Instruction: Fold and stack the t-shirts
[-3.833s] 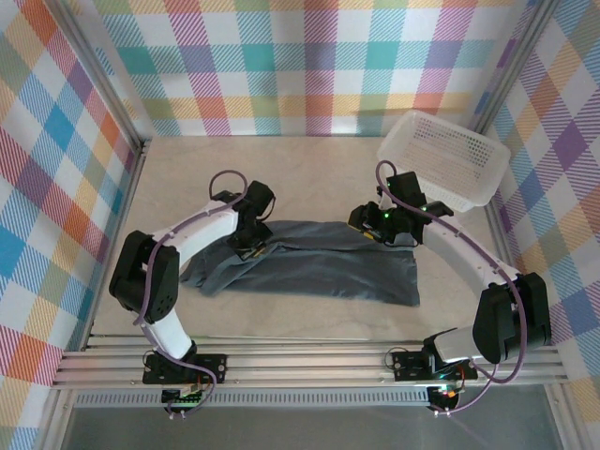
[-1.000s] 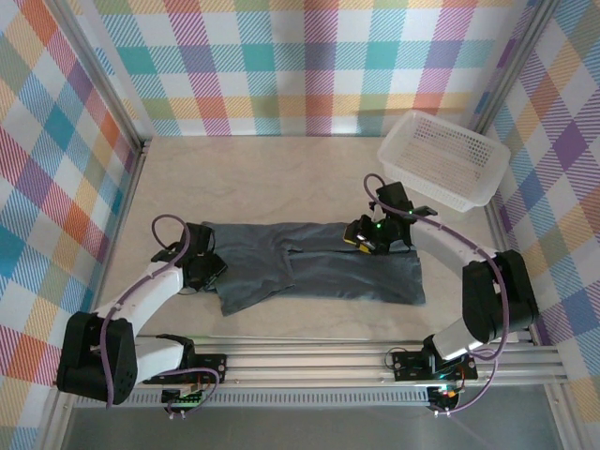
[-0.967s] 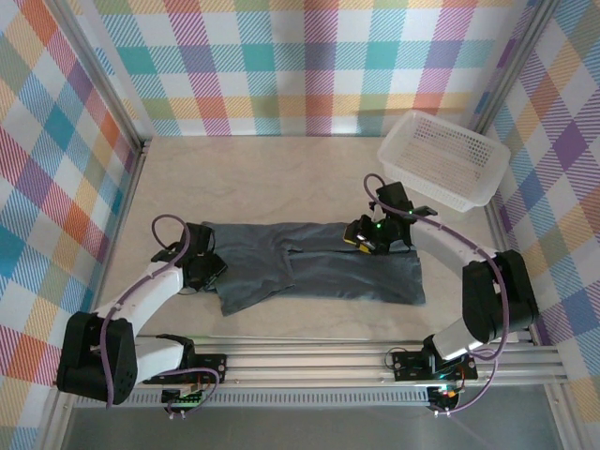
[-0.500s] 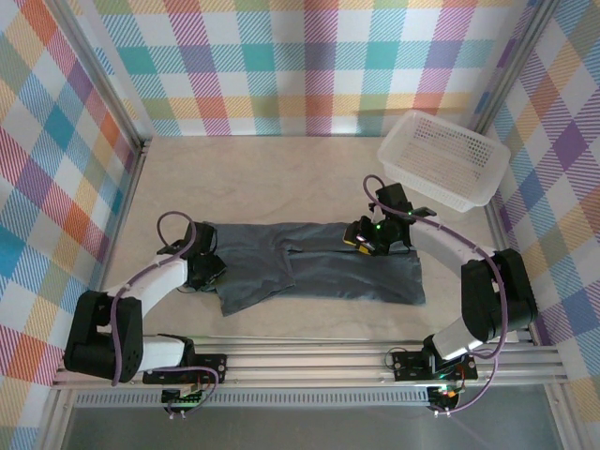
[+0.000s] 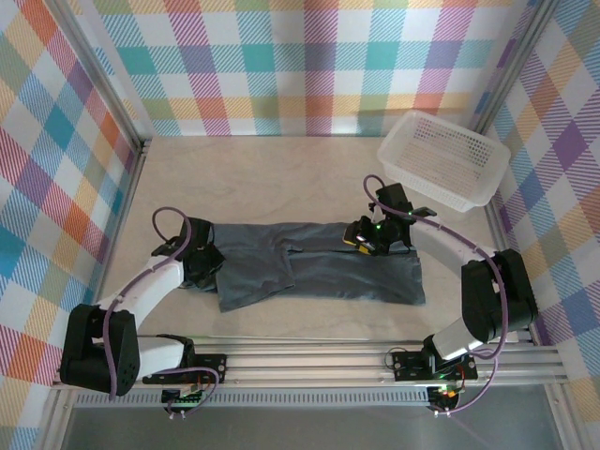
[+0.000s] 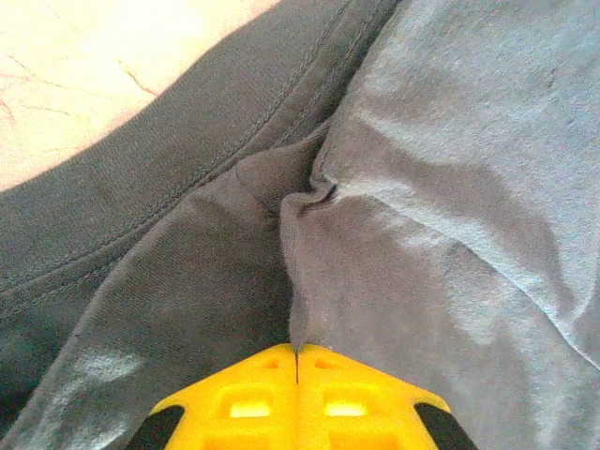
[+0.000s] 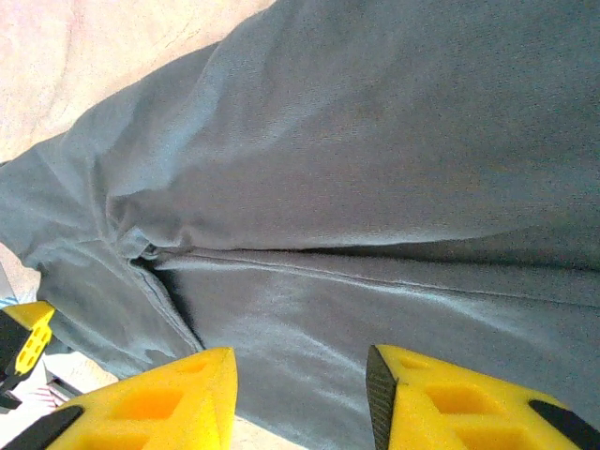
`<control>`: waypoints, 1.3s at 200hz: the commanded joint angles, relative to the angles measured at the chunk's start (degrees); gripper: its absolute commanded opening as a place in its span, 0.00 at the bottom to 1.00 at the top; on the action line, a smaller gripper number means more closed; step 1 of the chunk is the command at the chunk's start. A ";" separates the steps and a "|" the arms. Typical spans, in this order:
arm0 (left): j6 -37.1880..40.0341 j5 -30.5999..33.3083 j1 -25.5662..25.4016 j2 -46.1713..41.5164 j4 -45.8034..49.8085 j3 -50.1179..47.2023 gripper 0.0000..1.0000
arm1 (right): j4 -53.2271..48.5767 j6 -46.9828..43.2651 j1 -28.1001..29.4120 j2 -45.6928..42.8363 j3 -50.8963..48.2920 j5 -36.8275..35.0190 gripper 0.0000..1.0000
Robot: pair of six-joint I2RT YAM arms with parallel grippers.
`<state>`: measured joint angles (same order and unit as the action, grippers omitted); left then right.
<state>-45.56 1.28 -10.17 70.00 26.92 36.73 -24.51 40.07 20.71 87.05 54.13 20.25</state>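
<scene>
A dark charcoal-grey t-shirt (image 5: 319, 267) lies spread across the middle of the table, partly folded, with its left part bunched. My left gripper (image 5: 204, 265) sits at the shirt's left edge. In the left wrist view its yellow fingers (image 6: 244, 398) are pressed together, and a pinched ridge of t-shirt fabric (image 6: 300, 281) runs into the gripper (image 6: 296, 352). My right gripper (image 5: 362, 240) is low over the shirt's upper right part. Its fingers (image 7: 178, 398) stand apart over the t-shirt cloth (image 7: 356, 187), holding nothing; the gripper (image 7: 298, 380) hovers near a fold line.
A white perforated basket (image 5: 445, 159) stands tilted at the back right corner. Checked walls enclose the table on three sides. Bare table (image 5: 262, 178) lies behind the shirt, and an aluminium rail (image 5: 300, 361) runs along the near edge.
My left gripper has closed onto the fabric at the shirt's left edge, and its arm shifted to the left. The right arm has lowered, and the shirt's right side has barely moved.
</scene>
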 commanded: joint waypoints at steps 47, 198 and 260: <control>2.06 2.03 2.59 1.97 7.97 11.23 0.00 | -0.71 0.71 -0.02 -0.85 2.91 0.73 0.42; 3.69 18.83 1.68 8.85 20.35 21.80 0.52 | -4.00 0.66 -6.79 -6.60 -1.23 -8.64 0.42; -18.68 -4.47 -11.22 10.98 7.08 10.85 0.27 | -8.52 -11.47 -12.62 10.97 8.95 -14.63 0.37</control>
<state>-54.35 5.08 -19.66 73.58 39.31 51.92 -29.32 34.63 7.73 89.47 56.84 8.97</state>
